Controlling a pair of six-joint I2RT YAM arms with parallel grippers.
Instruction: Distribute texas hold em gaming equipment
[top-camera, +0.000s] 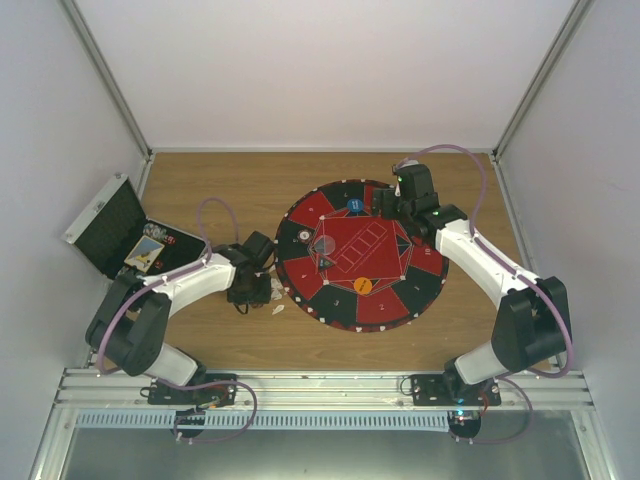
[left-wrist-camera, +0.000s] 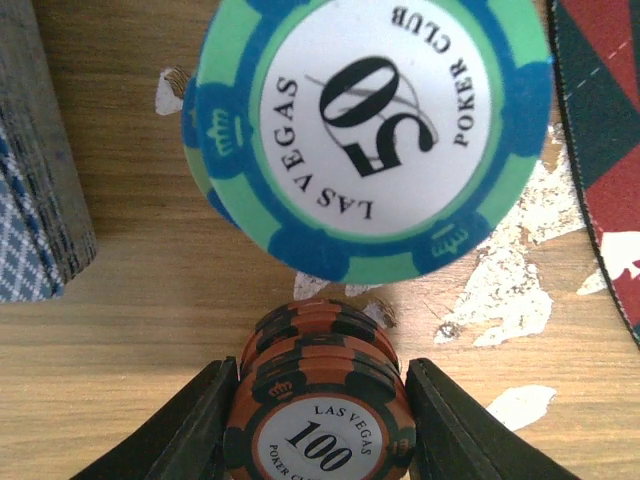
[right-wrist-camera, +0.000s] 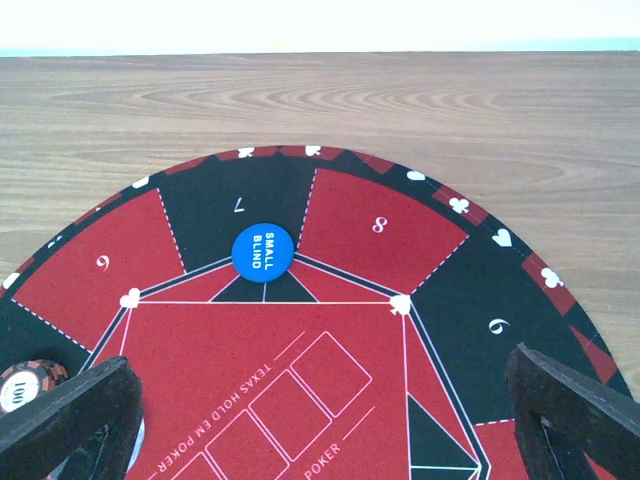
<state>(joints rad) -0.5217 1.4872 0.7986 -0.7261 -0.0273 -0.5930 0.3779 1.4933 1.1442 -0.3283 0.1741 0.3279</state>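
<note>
The left pincer (left-wrist-camera: 322, 370) was clamped on a short stack of red chips (left-wrist-camera: 320, 440), with a finger pressed to each side. The stack stood on the table (left-wrist-camera: 130, 330), just left of the mat (top-camera: 400, 295).

Far to the left, the case (top-camera: 100, 215) lay open by the wall. I could make out a picture card in it. In the left wrist's view the cards (left-wrist-camera: 35, 220) sat in a stack at the left edge, grey-blue backs showing, apart from the chips. Just beyond the red chips stood the teal chips (left-wrist-camera: 370, 130), a higher stack whose top one was marked 50. The wood around them was scuffed white in patches up to the mat's rim.

The mat, round and red and black, lay mid-table. On its far side the blue disc (top-camera: 354, 205), reading SMALL BLIND, rested at the tip of wedge 7. The orange disc (top-camera: 363, 285) lay on the near edge of the red centre. A lone chip (right-wrist-camera: 25, 385) sat flat on the mat, near its left edge. The right pincer hung over the mat's far right part with its fingers spread wide and nothing between them.
</note>
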